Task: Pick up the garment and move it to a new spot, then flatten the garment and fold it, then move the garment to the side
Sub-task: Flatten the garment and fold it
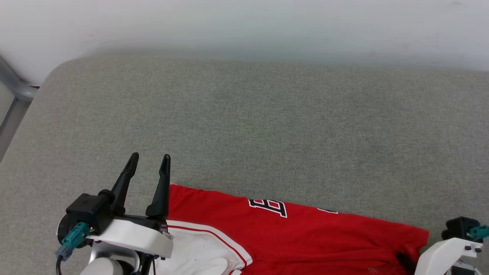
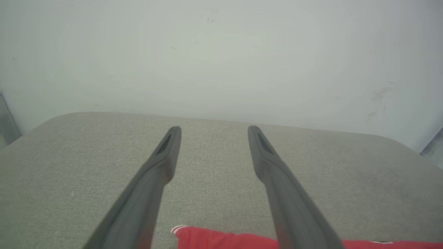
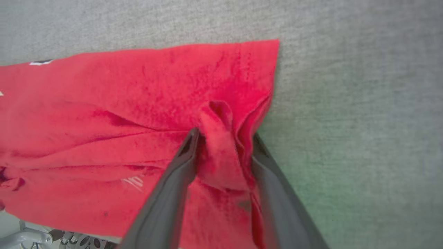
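Grey fabric surface (image 1: pixel 244 114) runs back to a pale wall (image 1: pixel 244 26), with a metal rail (image 1: pixel 15 91) at the far left. The left gripper (image 1: pixel 149 157) hangs spread wide, holding nothing. Just beside it, the red shirt (image 1: pixel 298 236) lies along the near edge, white sleeve (image 1: pixel 191 248) leftward. There's a black, white-edged letter (image 1: pixel 269 207), perhaps a B. The right gripper (image 3: pixel 225 135) pinches a raised fold at the shirt's right end.

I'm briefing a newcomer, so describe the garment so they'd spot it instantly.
Find the grey padded surface below the pale wall. Along its near edge lies the garment: red, with a white sleeve and black white-outlined lettering, one fold between the fingers of the right gripper.
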You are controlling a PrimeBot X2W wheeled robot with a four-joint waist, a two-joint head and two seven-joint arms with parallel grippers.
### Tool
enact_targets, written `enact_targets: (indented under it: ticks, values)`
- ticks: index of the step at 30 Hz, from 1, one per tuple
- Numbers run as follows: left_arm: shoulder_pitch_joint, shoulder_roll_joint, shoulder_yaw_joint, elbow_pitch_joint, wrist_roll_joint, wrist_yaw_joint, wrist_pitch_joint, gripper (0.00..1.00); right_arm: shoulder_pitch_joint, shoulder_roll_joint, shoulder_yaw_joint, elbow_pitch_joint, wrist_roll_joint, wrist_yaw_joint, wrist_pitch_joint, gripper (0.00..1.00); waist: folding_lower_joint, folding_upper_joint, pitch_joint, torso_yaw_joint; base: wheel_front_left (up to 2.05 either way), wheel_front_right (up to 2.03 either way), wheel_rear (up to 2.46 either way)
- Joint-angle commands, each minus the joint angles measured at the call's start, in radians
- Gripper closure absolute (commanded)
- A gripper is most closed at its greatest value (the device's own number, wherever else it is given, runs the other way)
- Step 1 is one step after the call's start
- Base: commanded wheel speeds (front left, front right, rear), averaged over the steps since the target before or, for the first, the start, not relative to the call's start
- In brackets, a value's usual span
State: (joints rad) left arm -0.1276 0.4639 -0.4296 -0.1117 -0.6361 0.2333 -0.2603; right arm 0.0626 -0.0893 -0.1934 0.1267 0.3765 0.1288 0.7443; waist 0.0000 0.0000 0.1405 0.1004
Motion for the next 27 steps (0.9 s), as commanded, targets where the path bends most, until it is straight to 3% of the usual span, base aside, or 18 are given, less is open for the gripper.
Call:
enact_targets:
  ticks: [1,10,19,23,27]
  values:
    - [0.012,0.001,0.002,0.004,0.008,0.0,-0.007,0.0,0.007,0.032,0.033,0.031,0.012,0.003,0.016,1.0,0.0,0.0,-0.011,-0.002,0.0,0.0,0.0]
    - [0.03,0.016,-0.009,0.012,0.023,0.01,0.0,0.0,-0.049,-0.031,-0.009,-0.016,0.012,0.001,-0.014,1.0,0.0,0.0,-0.069,-0.027,0.0,0.0,0.0]
    - [0.059,0.027,-0.02,0.009,0.034,0.023,0.005,0.0,-0.048,-0.063,-0.21,-0.013,-0.017,0.001,0.003,1.0,0.0,0.0,-0.103,-0.058,0.0,0.0,0.0]
    - [0.065,0.035,-0.027,0.012,0.044,0.028,0.007,0.0,-0.042,-0.051,-0.293,-0.014,-0.016,0.001,0.03,1.0,0.0,0.0,-0.114,-0.065,0.0,0.0,0.0]
    - [0.071,0.04,-0.032,0.014,0.046,0.031,0.007,0.0,-0.08,0.012,-0.344,-0.001,0.136,0.002,0.141,1.0,0.0,0.0,-0.123,-0.069,0.0,0.0,0.0]
